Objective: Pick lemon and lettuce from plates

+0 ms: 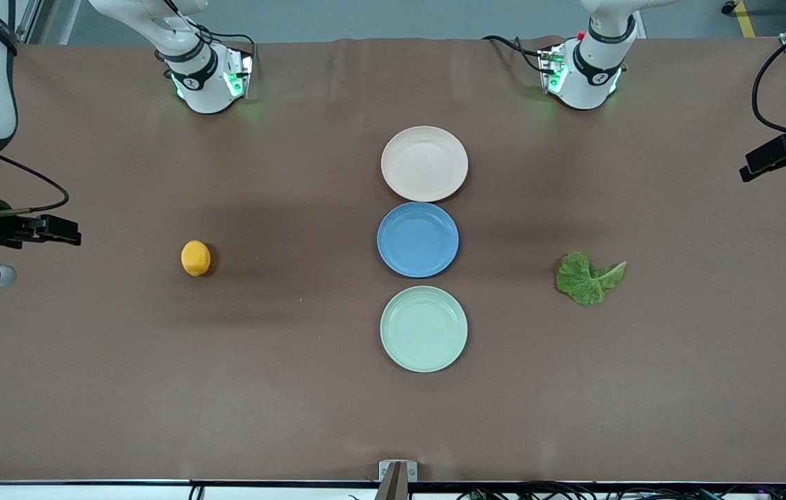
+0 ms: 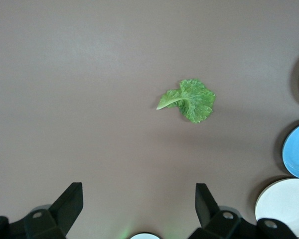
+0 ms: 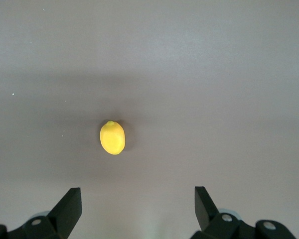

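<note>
The right claw hangs high with its two black fingers spread wide and nothing between them, over the small oval yellow-orange lemon, which lies on the bare table toward the right arm's end. The left claw is likewise spread and empty, above the ruffled bright green lettuce leaf, which lies flat on the table toward the left arm's end.

Neither item is on a plate: the pale beige-pink plate, the blue plate and the pale mint green plate sit bare in a row mid-table, each just beside the next.

Likely risks: the rounded lemon may roll or squirt out from closing fingers, and the thin leaf may be missed or torn if the fingers scrape the cloth.

The table is covered in matte brown material; grey floor shows past its edge.
</note>
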Controlling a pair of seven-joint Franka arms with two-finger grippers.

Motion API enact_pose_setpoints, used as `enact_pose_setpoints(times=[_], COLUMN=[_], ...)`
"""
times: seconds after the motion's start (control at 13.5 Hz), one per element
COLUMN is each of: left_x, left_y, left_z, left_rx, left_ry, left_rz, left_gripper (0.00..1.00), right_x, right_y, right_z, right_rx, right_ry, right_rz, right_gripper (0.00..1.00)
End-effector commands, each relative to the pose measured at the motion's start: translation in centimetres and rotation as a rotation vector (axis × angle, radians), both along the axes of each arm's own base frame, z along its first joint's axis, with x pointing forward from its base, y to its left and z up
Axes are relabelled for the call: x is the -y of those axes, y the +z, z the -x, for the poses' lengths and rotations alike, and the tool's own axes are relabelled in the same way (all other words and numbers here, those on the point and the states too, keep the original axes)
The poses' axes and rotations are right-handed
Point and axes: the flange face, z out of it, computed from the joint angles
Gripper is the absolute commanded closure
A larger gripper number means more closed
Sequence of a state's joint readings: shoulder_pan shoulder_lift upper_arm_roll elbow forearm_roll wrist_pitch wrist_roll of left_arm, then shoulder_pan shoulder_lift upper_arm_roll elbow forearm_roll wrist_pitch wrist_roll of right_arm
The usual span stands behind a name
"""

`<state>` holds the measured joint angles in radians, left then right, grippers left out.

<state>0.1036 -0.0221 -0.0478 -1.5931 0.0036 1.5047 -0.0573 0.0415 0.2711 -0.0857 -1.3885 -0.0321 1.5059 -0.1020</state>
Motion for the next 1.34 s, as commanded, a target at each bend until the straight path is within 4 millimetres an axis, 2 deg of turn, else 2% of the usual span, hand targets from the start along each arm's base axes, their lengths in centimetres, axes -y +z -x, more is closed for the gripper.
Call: enact_pose_setpoints(times=[0.0,0.22,0.45,0.67,1.11,1.26], left_x=[0.5,0.4,0.4,0.4,0.4,0.4], left_y=[0.5,0.7,0.7,1.3,2.3,2.4], left_z=[0.4,0.4,0.3,0.3,0.2,0.0], left_rx=[0.001,0.011,0.013,0.026,0.05,0.06], left_ry=[-0.02,-0.018,-0.015,-0.014,-0.016,-0.016], left_rz=[0.02,0.02,0.031,0.047,0.039,0.04], left_gripper=[0.01,0.0,0.0,0.0,0.0,0.0], right_x=[-0.2,-0.1,1.5,0.9,0.4,0.4], right_y=[1.3,1.8,2.4,4.3,5.2,5.8], right_z=[0.9,2.4,4.1,6.2,10.1,10.4], right_rx=[-0.032,-0.047,-0.039,-0.016,0.042,0.053], right_ry=[-0.018,-0.029,-0.081,-0.078,-0.068,-0.069], right_rz=[-0.006,-0.027,-0.085,-0.077,-0.083,-0.083], right_gripper=[0.0,0.0,0.0,0.0,0.0,0.0])
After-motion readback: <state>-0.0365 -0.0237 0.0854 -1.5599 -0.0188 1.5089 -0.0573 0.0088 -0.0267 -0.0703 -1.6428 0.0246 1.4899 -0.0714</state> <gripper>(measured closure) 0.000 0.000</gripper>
